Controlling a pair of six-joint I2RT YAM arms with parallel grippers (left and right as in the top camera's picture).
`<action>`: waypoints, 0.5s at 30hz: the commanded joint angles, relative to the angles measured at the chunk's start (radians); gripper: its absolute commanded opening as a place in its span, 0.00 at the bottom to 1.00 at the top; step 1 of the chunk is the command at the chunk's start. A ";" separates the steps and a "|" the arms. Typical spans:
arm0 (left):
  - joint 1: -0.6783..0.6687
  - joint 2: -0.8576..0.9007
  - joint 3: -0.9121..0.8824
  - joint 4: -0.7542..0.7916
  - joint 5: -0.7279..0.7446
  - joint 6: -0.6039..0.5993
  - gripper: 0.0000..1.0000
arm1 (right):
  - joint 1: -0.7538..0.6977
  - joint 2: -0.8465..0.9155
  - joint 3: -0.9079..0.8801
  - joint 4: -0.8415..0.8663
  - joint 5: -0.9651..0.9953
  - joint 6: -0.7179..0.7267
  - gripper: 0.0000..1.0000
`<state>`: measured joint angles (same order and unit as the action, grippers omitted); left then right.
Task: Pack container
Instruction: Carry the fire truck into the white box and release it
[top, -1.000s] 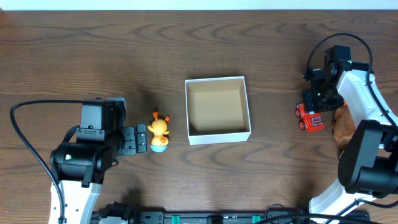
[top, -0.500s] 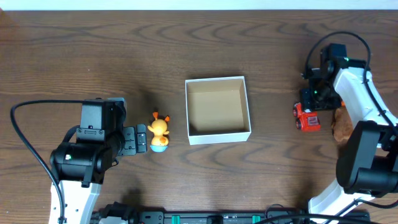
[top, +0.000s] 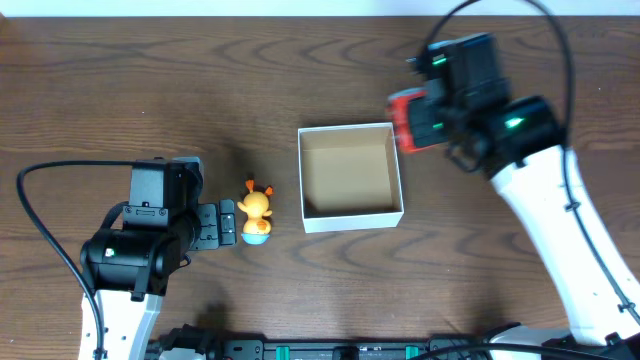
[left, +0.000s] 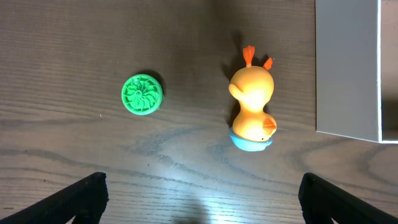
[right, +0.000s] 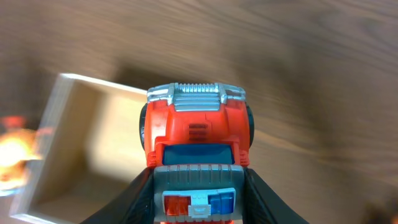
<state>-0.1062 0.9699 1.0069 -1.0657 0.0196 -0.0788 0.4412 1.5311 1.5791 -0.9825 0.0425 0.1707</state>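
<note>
The box (top: 352, 217) on the counter (top: 150, 80) looked light and thin-walled, apt to slide if bumped; above its far right corner the right hand (right: 198, 196) pinched a hard red truck (right: 196, 134) by its sides, the left hand (left: 202, 199) gaping empty left of the box.

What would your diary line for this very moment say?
right gripper: shut on truck, at box far right corner | box: empty | left gripper: open, beside duck
</note>
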 joint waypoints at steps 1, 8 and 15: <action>0.005 0.003 0.016 0.000 -0.001 -0.010 0.98 | 0.103 0.033 -0.012 0.015 0.073 0.226 0.01; 0.005 0.003 0.016 0.000 -0.001 -0.010 0.98 | 0.196 0.140 -0.057 0.014 0.138 0.413 0.01; 0.005 0.003 0.016 0.000 -0.001 -0.010 0.98 | 0.163 0.293 -0.076 0.003 0.142 0.427 0.01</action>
<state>-0.1062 0.9699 1.0069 -1.0657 0.0196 -0.0788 0.6231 1.7779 1.5082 -0.9749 0.1528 0.5526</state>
